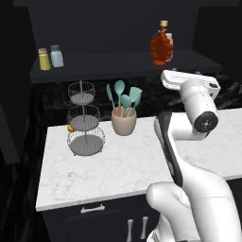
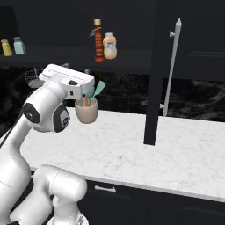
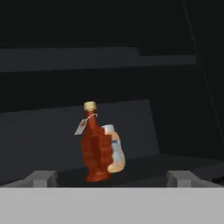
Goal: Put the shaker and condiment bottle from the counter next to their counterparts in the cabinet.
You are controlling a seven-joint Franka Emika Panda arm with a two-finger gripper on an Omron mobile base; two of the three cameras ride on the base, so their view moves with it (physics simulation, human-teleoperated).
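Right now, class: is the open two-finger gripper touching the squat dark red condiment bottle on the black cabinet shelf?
Apart. In the hand view the gripper is open, its fingertips flanking empty space short of the condiment bottle on the shelf.

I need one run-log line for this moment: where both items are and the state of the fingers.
shaker: on cabinet shelf beside yellow shaker | condiment bottle: on shelf beside orange bottle | fingers: open, empty

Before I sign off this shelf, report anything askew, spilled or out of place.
Nothing stands out. The dark red jug-shaped bottle stands upright on the black shelf board beside the slim orange bottle; the teal-blue shaker stands upright next to the yellow shaker. No spills.
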